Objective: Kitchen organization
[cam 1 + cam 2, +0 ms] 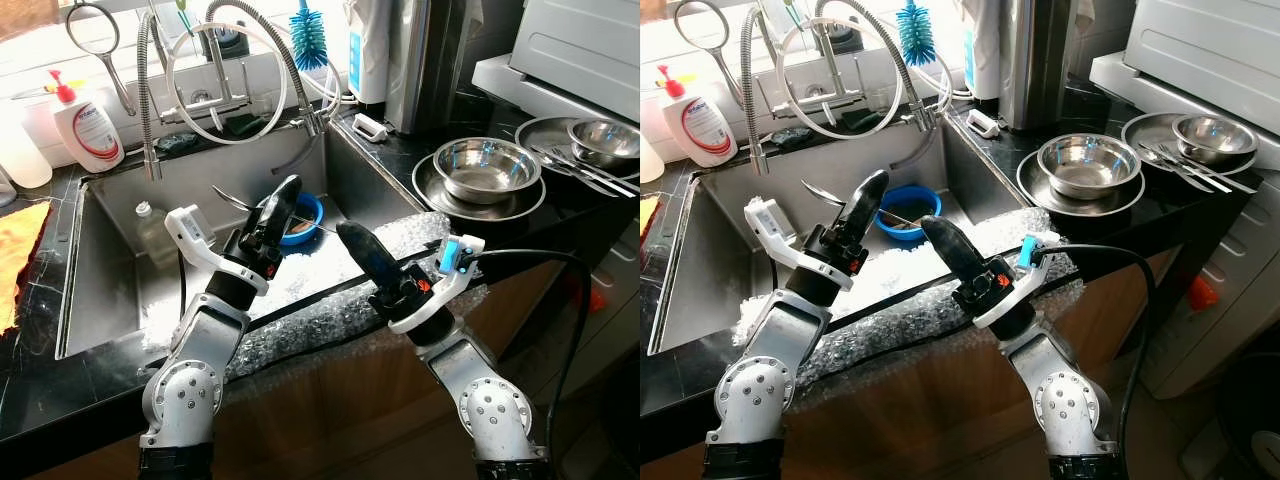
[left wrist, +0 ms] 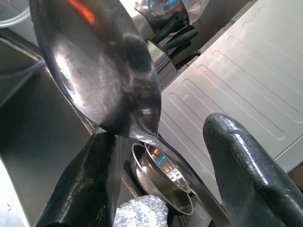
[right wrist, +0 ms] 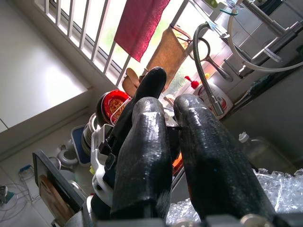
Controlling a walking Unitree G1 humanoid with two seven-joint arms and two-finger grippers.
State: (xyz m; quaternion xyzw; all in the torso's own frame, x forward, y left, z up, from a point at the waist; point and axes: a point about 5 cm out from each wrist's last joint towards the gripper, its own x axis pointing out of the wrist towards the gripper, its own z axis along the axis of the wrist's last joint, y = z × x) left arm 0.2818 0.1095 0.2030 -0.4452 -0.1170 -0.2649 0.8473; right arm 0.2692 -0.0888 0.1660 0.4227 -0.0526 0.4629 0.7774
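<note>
Just beyond the left gripper point(image 1: 283, 196), the blue bowl point(image 1: 305, 218) is half covered by its fingers, and what lies inside is too small to tell (something brownish). Past the right gripper point(image 1: 352, 240), the white appliance point(image 1: 585, 45) on the bench point(image 1: 400, 160) is cut off by the frame.

Both eye views look forward and down from head height over the surface's front edge into the sink point(image 1: 120, 260), sharing the steel bowls point(image 1: 1088, 165) near its right edge. The left wrist view looks close along its fingers point(image 2: 246, 175) toward those bowls. The right wrist view looks up past its fingers point(image 3: 208, 156) toward the window point(image 3: 90, 42).
</note>
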